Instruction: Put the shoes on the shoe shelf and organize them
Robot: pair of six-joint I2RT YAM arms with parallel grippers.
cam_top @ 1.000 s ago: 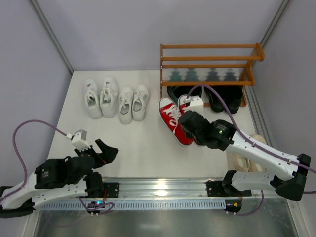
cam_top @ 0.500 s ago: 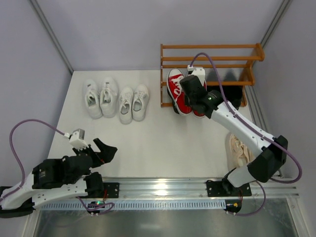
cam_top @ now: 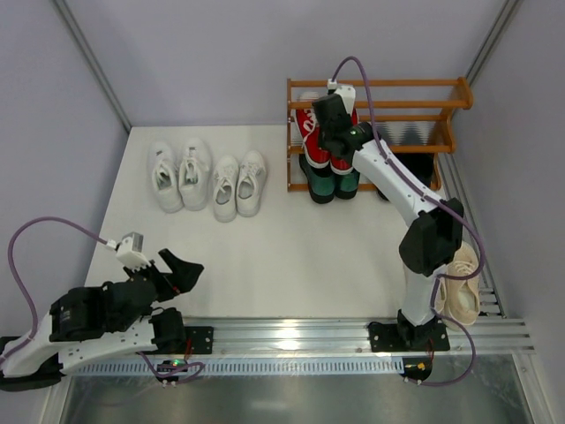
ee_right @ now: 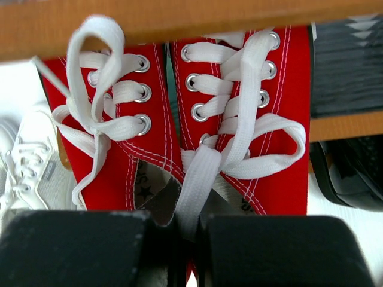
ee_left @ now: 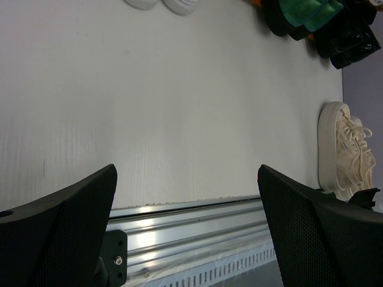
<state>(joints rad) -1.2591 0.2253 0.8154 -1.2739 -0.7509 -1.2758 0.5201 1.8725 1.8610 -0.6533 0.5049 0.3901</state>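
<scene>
My right gripper (cam_top: pixel 332 124) is shut on the pair of red sneakers (cam_top: pixel 306 125), pinching their inner sides and a white lace together. It holds them at the left end of the orange-brown shoe shelf (cam_top: pixel 441 104), toes pushed in under a bar. In the right wrist view the gripper (ee_right: pixel 187 233) clamps the red sneakers (ee_right: pixel 281 149) below a shelf bar (ee_right: pixel 179 15). Dark green loafers (cam_top: pixel 332 184) sit on the shelf's lower tier under them. My left gripper (cam_top: pixel 181 269) is open and empty near the front left, and its wrist view shows its jaws (ee_left: pixel 187 170) wide apart.
Two white sneaker pairs (cam_top: pixel 181 172) (cam_top: pixel 238 184) stand at the back left. Glossy black loafers (cam_top: pixel 413 170) sit at the shelf's foot on the right. Cream shoes (cam_top: pixel 459 287) lie by the right wall, partly behind my right arm. A metal rail (cam_top: pixel 282 336) runs along the front edge.
My right arm swung the red sneakers from the air in front of the shelf back into the shelf's left end, uncovering the green loafers. My left arm drew back slightly.
</scene>
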